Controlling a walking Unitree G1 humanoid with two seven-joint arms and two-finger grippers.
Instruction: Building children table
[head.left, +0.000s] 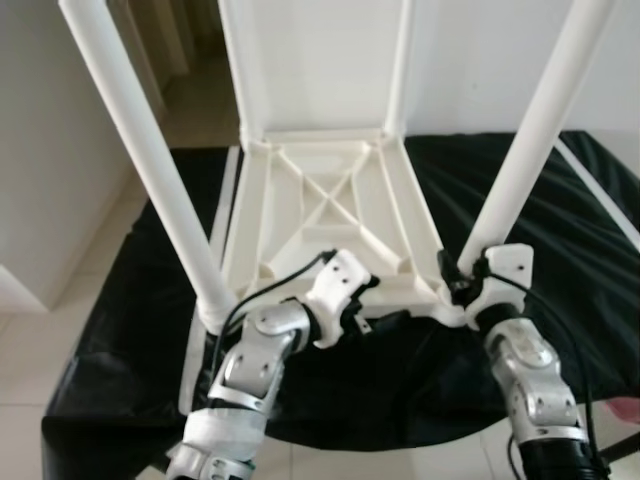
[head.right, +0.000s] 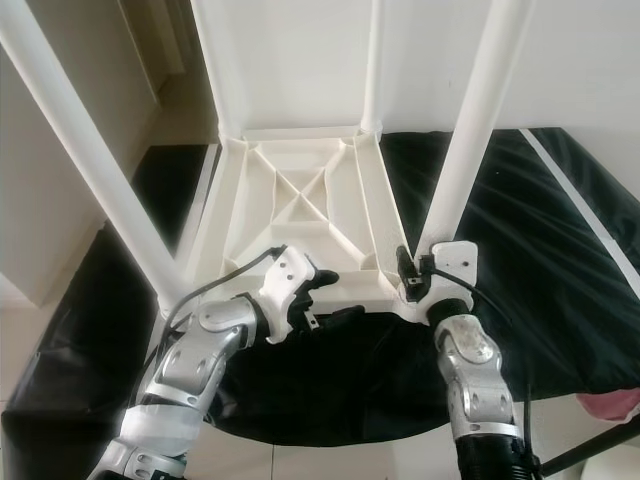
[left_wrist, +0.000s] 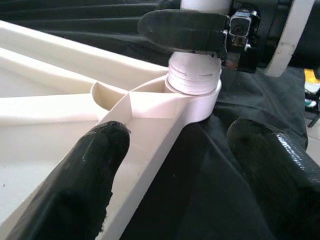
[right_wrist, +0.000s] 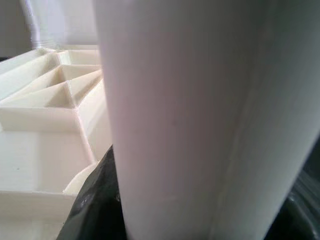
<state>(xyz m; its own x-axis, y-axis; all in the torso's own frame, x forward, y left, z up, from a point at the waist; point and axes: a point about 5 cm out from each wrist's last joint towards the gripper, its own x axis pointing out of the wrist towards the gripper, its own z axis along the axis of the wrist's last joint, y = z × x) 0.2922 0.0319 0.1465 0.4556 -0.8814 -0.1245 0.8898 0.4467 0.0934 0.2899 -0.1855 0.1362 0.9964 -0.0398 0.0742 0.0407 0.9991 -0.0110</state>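
A white children's table (head.left: 330, 200) lies upside down on a black cloth, its ribbed underside facing up and its legs standing upward. My right gripper (head.left: 462, 275) is shut on the near right leg (head.left: 530, 130) just above its base; that leg (right_wrist: 190, 120) is very close in the right wrist view. The leg's threaded end (left_wrist: 194, 75) sits in the corner socket, with a right finger (left_wrist: 185, 30) wrapped across it. My left gripper (head.left: 385, 305) is open at the table's front rim; one finger (left_wrist: 90, 170) is over the rim, the other over the cloth.
The near left leg (head.left: 150, 150) leans out to the left, and two far legs (head.left: 400, 60) stand at the back. The black cloth (head.left: 560, 230) covers a low surface. A white wall (head.left: 50, 150) and tiled floor (head.left: 40, 350) lie to the left. Something pink (head.right: 610, 405) lies at lower right.
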